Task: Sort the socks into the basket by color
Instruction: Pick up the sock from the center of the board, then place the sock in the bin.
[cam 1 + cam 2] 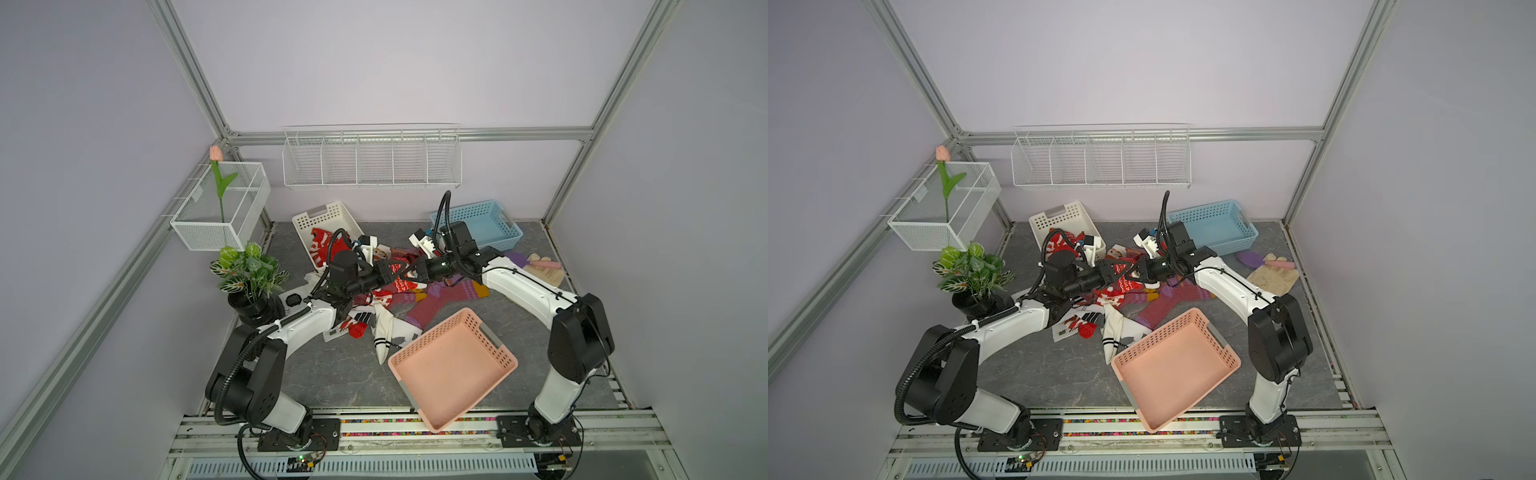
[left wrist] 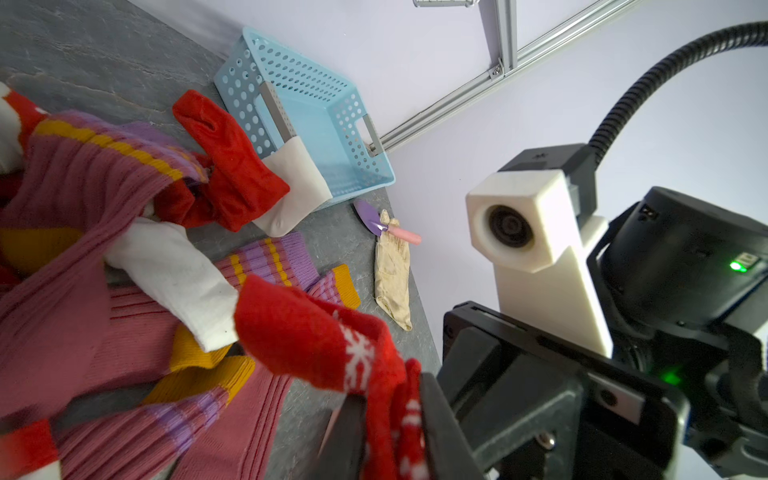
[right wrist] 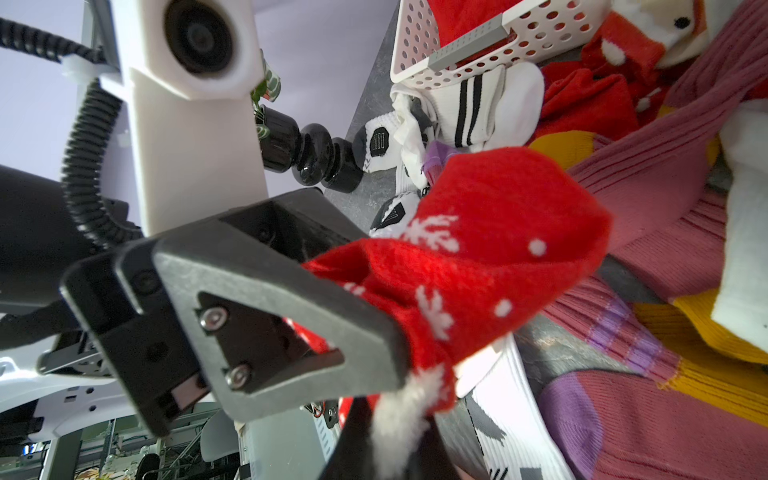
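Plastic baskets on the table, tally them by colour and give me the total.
White basket: 1
Blue basket: 1
Pink basket: 1
Total: 3

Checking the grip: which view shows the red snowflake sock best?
The right wrist view: the red snowflake sock sits large and central, snowflakes sharp. The left wrist view cuts part off; both top views show it tiny, mostly hidden.
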Tool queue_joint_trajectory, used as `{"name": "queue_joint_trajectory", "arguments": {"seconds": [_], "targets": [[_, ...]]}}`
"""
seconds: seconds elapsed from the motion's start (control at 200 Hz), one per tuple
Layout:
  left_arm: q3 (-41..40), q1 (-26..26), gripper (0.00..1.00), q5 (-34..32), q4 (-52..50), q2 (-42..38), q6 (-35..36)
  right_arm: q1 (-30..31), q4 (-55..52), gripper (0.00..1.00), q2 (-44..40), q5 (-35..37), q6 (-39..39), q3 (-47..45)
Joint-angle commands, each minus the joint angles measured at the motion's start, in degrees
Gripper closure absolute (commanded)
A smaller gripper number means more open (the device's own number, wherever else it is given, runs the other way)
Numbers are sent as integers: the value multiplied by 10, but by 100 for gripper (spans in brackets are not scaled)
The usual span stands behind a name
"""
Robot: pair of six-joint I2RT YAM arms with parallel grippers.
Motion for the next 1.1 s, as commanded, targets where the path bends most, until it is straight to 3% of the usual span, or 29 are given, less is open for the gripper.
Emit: {"name": "queue_joint_trajectory", "arguments": {"seconds": [0.0,0.115,0.28,0.335,0.675,1.094], "targets": [[-3,-4,100,9,7,-18,-1,0,14,67,-14,-11,3,0],[2,-4,100,-10,-37,-37,20,-1,5,33,-18,-3,-3,2],[21,0,100,-32,-110,-55,55,-4,-31,0,-27,18,-26,12],[32,4,100,-37,-135,-60,66,-7,-42,11,-33,26,-33,13],[145,81,100,-119,-345,-45,148,-21,-135,12,-68,89,-102,20],[376,161,100,-308,-456,147,228,-20,-187,12,-49,163,-157,19]]}}
